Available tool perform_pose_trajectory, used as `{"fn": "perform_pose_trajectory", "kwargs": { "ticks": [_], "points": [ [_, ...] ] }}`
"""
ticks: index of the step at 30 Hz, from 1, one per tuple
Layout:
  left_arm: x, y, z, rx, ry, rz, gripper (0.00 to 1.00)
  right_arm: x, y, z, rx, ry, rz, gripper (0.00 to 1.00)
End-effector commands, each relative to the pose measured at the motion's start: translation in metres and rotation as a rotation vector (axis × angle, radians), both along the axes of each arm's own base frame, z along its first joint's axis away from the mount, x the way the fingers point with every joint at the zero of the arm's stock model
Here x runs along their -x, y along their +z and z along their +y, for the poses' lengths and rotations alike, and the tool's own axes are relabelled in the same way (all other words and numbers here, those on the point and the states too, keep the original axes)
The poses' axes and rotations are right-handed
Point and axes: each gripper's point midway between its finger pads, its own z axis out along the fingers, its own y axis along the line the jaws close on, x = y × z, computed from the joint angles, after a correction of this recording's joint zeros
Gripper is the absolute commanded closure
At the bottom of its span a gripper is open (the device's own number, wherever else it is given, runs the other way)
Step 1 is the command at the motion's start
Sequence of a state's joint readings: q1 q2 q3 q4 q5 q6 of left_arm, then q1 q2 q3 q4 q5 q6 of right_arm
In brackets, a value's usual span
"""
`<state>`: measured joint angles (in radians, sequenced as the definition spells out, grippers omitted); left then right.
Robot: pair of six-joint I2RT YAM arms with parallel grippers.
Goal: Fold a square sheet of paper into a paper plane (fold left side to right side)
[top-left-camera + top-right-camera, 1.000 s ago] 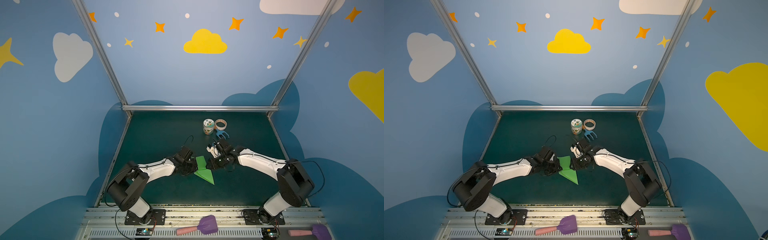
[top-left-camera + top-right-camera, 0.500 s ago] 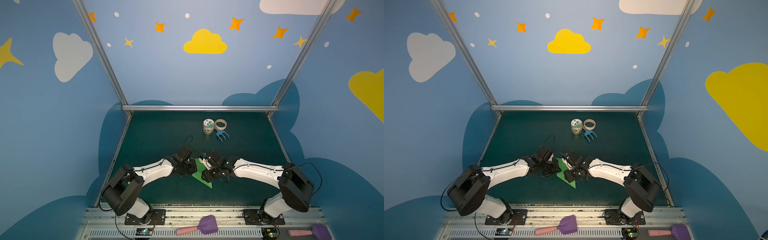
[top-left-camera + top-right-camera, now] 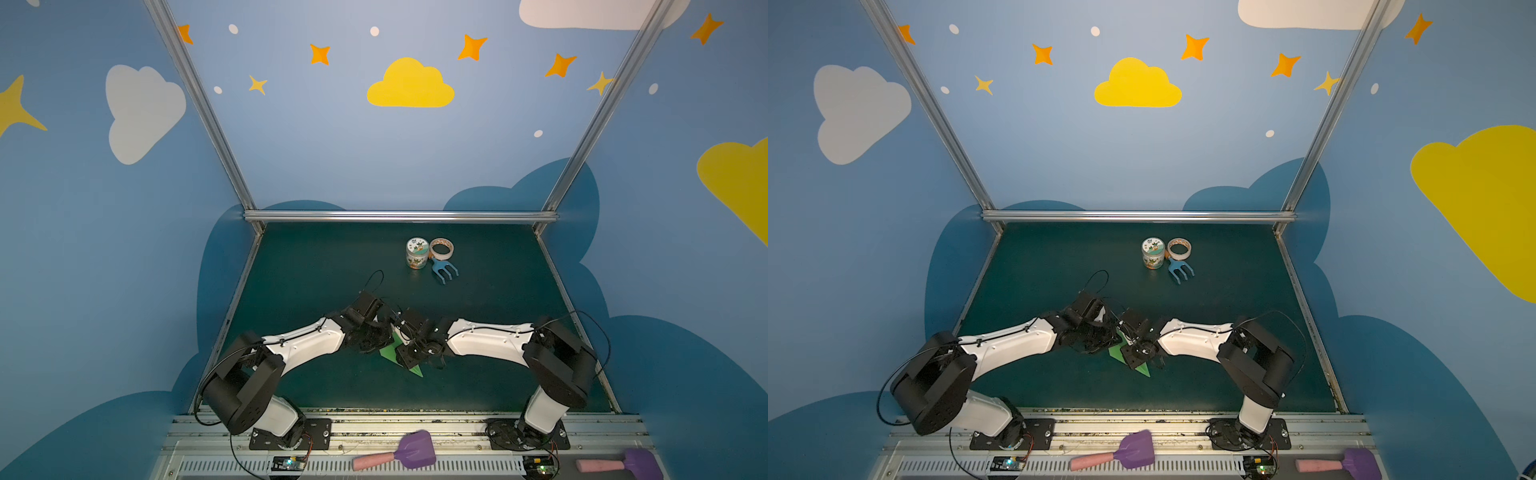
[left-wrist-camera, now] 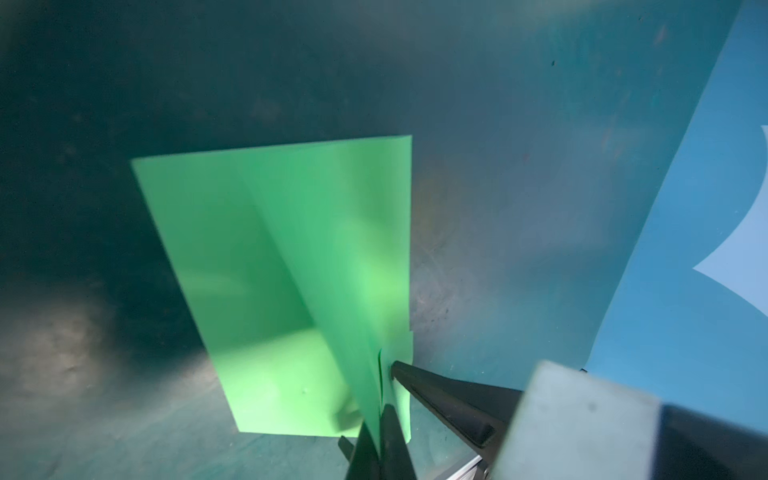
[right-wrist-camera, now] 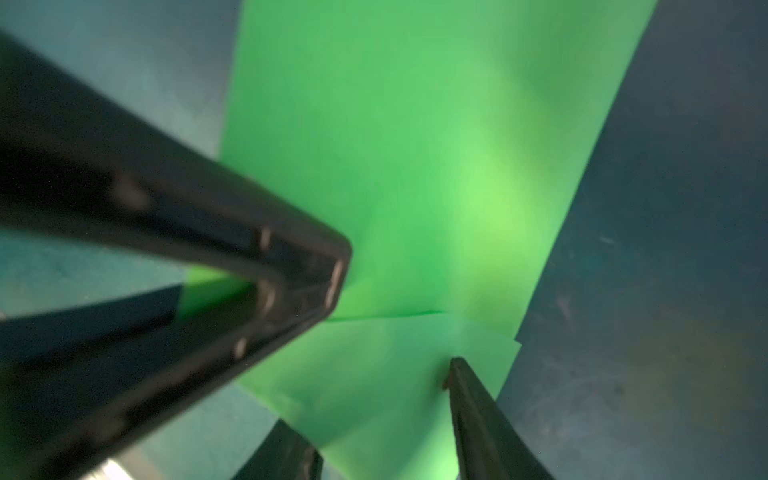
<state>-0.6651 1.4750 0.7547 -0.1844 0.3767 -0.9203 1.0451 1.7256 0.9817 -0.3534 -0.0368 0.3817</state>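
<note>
Moved: right claw [image 3: 409,356] has swung in from the right side of the sheet of paper [image 3: 388,354] to sit over its middle — less green shows in both top views.
Left grip: left claw [image 4: 380,451] clenched on an upstanding flap at the sheet's edge.
Right grip: right claw released, jaws apart, one fingertip [image 5: 465,399] touching the paper.
Paper: creased and layered, on the tabletop [image 3: 353,390] under the two claws, front middle — pointed tip toward the near edge.
Rear: jar [image 3: 417,252], tape roll [image 3: 441,247] and blue rake [image 3: 444,272] together, well apart from the paper.
</note>
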Motion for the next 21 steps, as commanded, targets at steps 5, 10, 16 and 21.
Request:
{"fn": "perform_pose_trajectory", "kwargs": {
  "ticks": [5,10,16,21],
  "points": [
    [0.003,0.0,0.006,-0.001,0.004,-0.004,0.96,-0.002,0.004,-0.003,0.022,-0.036,-0.028,0.59],
    [0.005,-0.004,0.008,-0.007,0.003,0.002,0.96,0.001,0.007,-0.007,0.043,-0.045,-0.036,0.58],
    [0.007,-0.007,0.011,-0.011,0.003,0.005,0.96,0.003,0.013,-0.013,0.069,-0.064,-0.07,0.51],
    [0.009,-0.008,0.012,-0.012,0.001,0.007,0.96,0.0,0.02,-0.014,0.065,-0.075,-0.105,0.52]
  ]
}}
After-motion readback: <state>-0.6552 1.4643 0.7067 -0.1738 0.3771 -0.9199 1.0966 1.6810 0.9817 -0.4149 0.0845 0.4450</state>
